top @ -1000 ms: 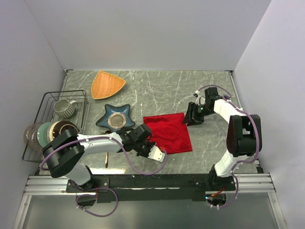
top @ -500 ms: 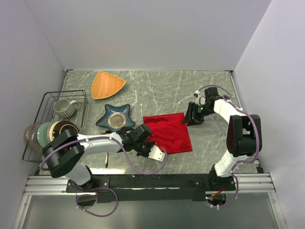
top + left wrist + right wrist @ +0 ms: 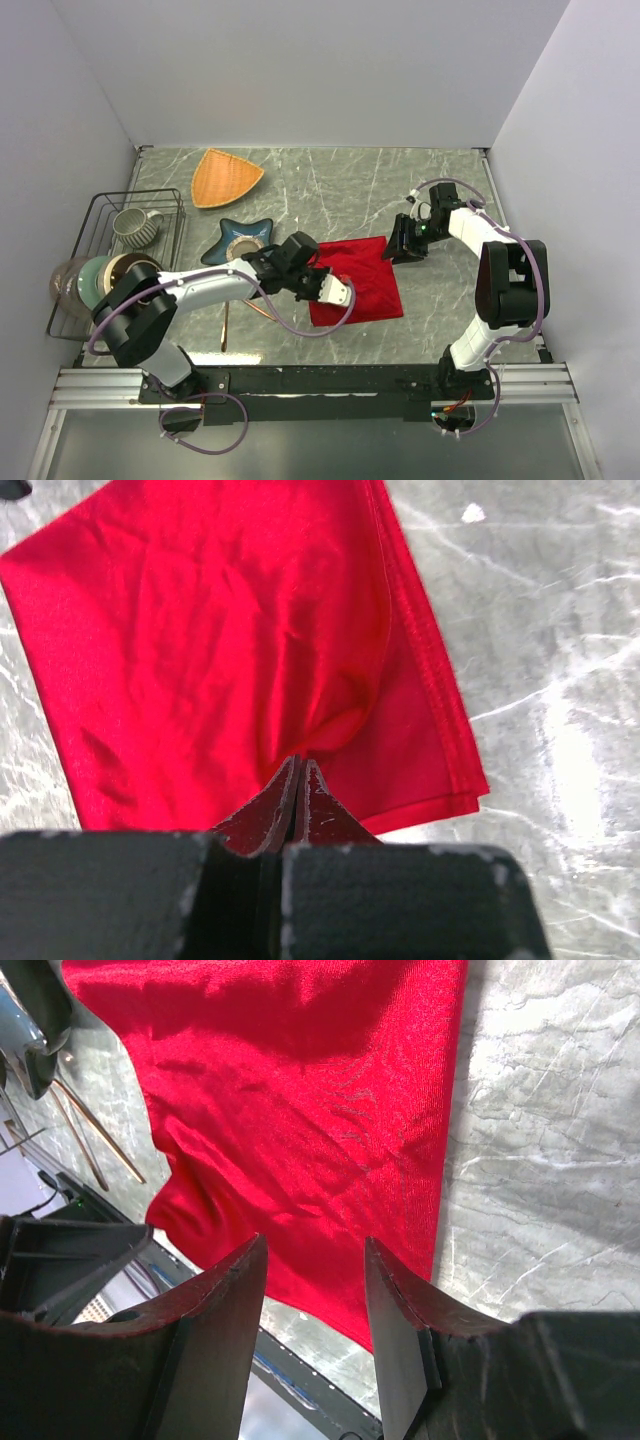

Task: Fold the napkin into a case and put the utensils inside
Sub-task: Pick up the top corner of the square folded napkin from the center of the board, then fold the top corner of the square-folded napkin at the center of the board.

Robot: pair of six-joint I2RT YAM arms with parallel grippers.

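The red napkin [image 3: 362,282] lies flat at the table's middle. Its near-left part is drawn up into a peak toward my left gripper [image 3: 322,272], which is shut on the cloth. In the left wrist view the fabric [image 3: 200,630] puckers up to the closed tips of the left gripper [image 3: 300,763]. My right gripper [image 3: 405,246] hovers at the napkin's far-right corner. It is open, and in its wrist view cloth [image 3: 300,1090] and bare table top lie below the right gripper [image 3: 315,1243]. Thin copper utensils [image 3: 224,328] lie left of the napkin, partly under the left arm, and show as slender rods [image 3: 100,1135].
An orange triangular plate [image 3: 226,176] sits at the back left. A blue star-shaped dish [image 3: 240,248] lies just behind the left arm. A wire rack [image 3: 100,215] at the left edge holds a mug [image 3: 135,225] and bowls [image 3: 112,275]. White walls enclose the table.
My left gripper closed on the napkin's near-left part. It then rose and moved back and right, pulling the cloth along. The right arm stayed still.
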